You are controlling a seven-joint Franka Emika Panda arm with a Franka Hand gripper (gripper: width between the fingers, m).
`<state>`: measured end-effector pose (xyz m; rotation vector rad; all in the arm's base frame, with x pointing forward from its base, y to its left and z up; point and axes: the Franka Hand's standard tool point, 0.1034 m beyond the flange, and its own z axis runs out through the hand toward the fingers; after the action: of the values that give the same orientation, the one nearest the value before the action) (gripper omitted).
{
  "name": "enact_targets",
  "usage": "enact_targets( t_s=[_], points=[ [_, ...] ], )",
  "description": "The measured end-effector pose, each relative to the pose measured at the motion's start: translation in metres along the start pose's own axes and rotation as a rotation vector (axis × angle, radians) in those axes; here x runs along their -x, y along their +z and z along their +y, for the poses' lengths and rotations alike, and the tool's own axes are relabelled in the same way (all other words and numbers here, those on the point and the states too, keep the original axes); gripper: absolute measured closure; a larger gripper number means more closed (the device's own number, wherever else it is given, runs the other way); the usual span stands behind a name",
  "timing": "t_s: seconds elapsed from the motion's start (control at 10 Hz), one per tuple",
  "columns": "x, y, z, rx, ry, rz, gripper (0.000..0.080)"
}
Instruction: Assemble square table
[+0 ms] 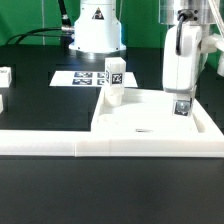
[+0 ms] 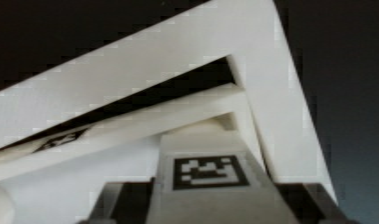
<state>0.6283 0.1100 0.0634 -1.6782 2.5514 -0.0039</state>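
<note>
The white square panel [image 1: 150, 122] lies flat against the low rail. One white tagged leg [image 1: 115, 88] stands upright on the panel's far corner at the exterior view's left. My gripper [image 1: 181, 88] is shut on a second white leg [image 1: 181, 104] and holds it upright over the panel's near corner at the exterior view's right. I cannot tell whether its lower end touches the panel. In the wrist view the held leg [image 2: 207, 175] with its tag sits between my dark fingers [image 2: 125, 200], with the panel's [image 2: 150, 85] edges beyond.
The long low white L-shaped rail [image 1: 60, 148] runs along the panel's front and right sides. The marker board [image 1: 85, 77] lies behind the panel. Two more white legs [image 1: 5, 74] [image 1: 1, 100] lie at the exterior view's left edge. The robot base [image 1: 95, 30] stands at the back.
</note>
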Motion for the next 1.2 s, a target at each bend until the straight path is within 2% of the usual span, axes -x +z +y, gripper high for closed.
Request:
enact_targets(
  t_s=[0.3, 0.5, 0.8, 1.2],
  points=[
    [-0.0005, 0.0004, 0.0004, -0.001, -0.034, 0.004, 0.0507],
    [-0.0005, 0.0004, 0.0004, -0.001, -0.037, 0.004, 0.0183],
    [-0.0005, 0.0004, 0.0004, -0.001, -0.037, 0.004, 0.0153],
    [-0.0005, 0.0004, 0.0004, -0.001, -0.038, 0.004, 0.015]
  ],
)
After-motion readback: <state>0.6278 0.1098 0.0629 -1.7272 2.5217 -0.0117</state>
